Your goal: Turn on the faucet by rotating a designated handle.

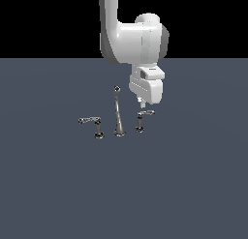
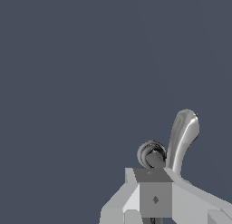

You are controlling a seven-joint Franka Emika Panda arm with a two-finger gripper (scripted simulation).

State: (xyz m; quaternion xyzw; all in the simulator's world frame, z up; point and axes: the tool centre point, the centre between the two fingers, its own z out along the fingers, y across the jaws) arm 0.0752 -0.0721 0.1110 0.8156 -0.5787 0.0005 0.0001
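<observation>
Sitting just below end effector (image 1: 140,106): designated handle (image 1: 144,115), nearly touching.

floor (image 1: 193,194): flat slate-blue, featureless | backdrop (image 1: 48,20): plain black above horizon | light: even, shadowless

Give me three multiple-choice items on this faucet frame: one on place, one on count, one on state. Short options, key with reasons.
1. Where does the gripper hang?
A. above the short-lever handle
B. above the long-lever handle
C. beside the spout tip

2. How many lever handles flank the spout?
A. one
B. two
C. three

3. Is the short-lever handle gripped?
A. yes, clamped
B. cannot tell
C. knocked over

Key: 1 A, in the exterior view the fingertips sit just over it. 2 B, one on each side. 3 B, the wrist view shows the lever beside the fingers, but contact is unclear.
</observation>
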